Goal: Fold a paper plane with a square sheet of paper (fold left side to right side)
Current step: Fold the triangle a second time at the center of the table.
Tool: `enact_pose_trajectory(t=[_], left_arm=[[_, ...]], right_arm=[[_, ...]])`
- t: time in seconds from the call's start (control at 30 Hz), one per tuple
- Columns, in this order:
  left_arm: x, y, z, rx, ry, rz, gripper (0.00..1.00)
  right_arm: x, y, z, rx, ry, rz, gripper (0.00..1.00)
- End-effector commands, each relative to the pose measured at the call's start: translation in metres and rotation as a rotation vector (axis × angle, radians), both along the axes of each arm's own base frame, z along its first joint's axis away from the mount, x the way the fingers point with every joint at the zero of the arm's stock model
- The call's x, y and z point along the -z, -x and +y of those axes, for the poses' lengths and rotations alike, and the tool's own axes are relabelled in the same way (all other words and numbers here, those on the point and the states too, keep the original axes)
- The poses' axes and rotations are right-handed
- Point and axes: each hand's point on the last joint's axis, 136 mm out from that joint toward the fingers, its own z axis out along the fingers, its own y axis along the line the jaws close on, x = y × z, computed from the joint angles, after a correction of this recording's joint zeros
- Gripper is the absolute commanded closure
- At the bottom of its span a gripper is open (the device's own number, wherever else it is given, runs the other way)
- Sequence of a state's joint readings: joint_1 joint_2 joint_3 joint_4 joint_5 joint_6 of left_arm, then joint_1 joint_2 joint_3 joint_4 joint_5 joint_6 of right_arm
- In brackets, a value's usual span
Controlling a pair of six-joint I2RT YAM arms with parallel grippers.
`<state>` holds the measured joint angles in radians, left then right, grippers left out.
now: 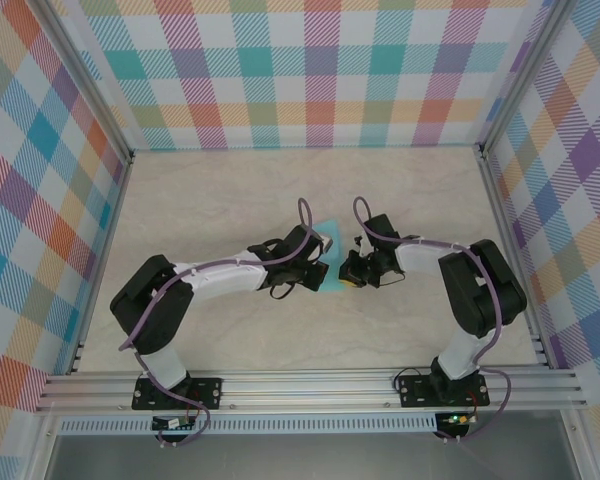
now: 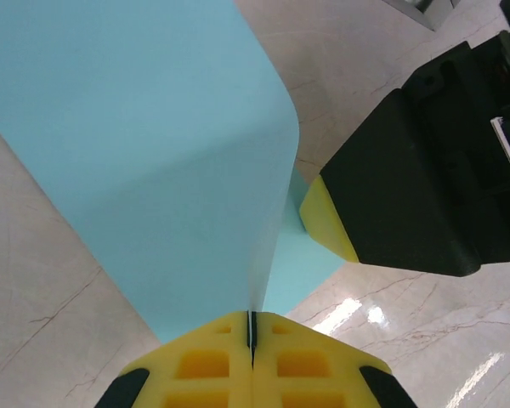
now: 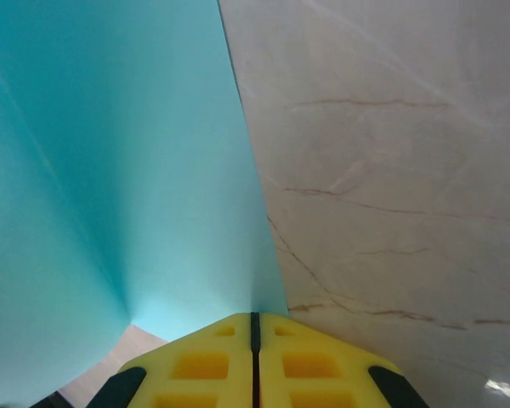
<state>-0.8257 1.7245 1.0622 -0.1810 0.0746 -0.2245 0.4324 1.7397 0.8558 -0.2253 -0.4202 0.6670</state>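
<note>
The square sheet of paper point(image 1: 326, 232) is plain light turquoise and lies mid-table between both arms, still a bowed sheet with no plane shape. My left gripper point(image 2: 252, 327) is shut on its near edge, and the sheet point(image 2: 153, 153) curls up and over from the yellow fingers. My right gripper point(image 3: 255, 323) is shut too, with the edge of the sheet point(image 3: 110, 170) running into the seam between its fingers. From above, the left gripper point(image 1: 320, 272) and right gripper point(image 1: 346, 272) nearly touch. In the left wrist view a yellow pad point(image 2: 327, 223) of the right gripper rests against the paper.
Plaid walls point(image 1: 310, 70) close in the back and both sides. Aluminium rails point(image 1: 310, 385) run along the near edge where the arm bases are bolted. The pale marble tabletop point(image 1: 230, 190) lies bare around the arms.
</note>
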Motion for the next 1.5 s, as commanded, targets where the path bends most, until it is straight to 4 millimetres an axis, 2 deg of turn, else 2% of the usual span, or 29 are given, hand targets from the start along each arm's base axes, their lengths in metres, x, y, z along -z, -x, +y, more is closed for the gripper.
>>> enact_pose_trajectory(t=[0.0, 0.23, 0.73, 1.47], left_arm=[[0.002, -0.002, 0.011, -0.018, -0.008, 0.029, 1.00], [0.013, -0.011, 0.021, -0.037, -0.025, 0.050, 1.00], [0.033, -0.026, 0.025, -0.051, -0.054, 0.065, 1.00], [0.033, -0.041, 0.027, -0.076, -0.056, 0.044, 1.00]], right_arm=[[0.009, 0.006, -0.003, -0.026, 0.052, 0.028, 0.92], [0.021, 0.015, -0.007, -0.057, 0.118, 0.063, 0.92], [0.023, 0.018, -0.003, -0.074, 0.131, 0.074, 0.92], [0.024, 0.021, -0.005, -0.086, 0.150, 0.079, 0.92]])
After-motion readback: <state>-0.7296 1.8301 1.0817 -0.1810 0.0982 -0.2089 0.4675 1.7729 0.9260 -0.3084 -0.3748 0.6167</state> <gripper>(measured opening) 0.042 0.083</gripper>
